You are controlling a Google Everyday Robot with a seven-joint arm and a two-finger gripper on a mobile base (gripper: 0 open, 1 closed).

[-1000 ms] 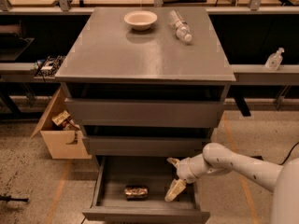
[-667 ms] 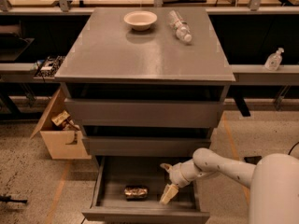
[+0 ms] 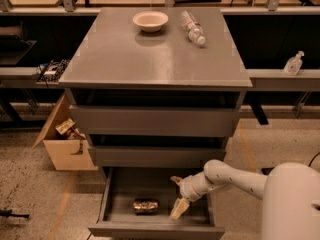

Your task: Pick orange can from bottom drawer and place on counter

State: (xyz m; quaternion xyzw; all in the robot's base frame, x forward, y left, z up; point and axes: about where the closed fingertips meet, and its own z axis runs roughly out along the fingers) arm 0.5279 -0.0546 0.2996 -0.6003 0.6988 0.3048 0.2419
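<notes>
- Since a second ago the gripper (image 3: 177, 195) has slid left inside the open bottom drawer (image 3: 107, 200), closer to the orange can (image 3: 145, 205); more of the robot's white body (image 3: 292, 204) now fills the lower right corner.
- Nothing else has shifted: the can lies where it lay before.
- The gripper's two pale fingers (image 3: 179, 208) stand well spread, one above the other, with nothing between them.
- The orange can lies on its side on the drawer floor, just left of the lower finger and not touching it.
- The white arm (image 3: 230, 176) reaches in from the right, over the drawer's right wall.
- Both wider grey drawers (image 3: 155, 121) above it are closed.
- On the counter (image 3: 150, 59) a cream bowl (image 3: 150, 20) stands near the back edge, and a clear plastic bottle (image 3: 192, 27) lies on its side to its right, apart from it.
- A cardboard box (image 3: 65, 146) sits on the floor left of the cabinet.
</notes>
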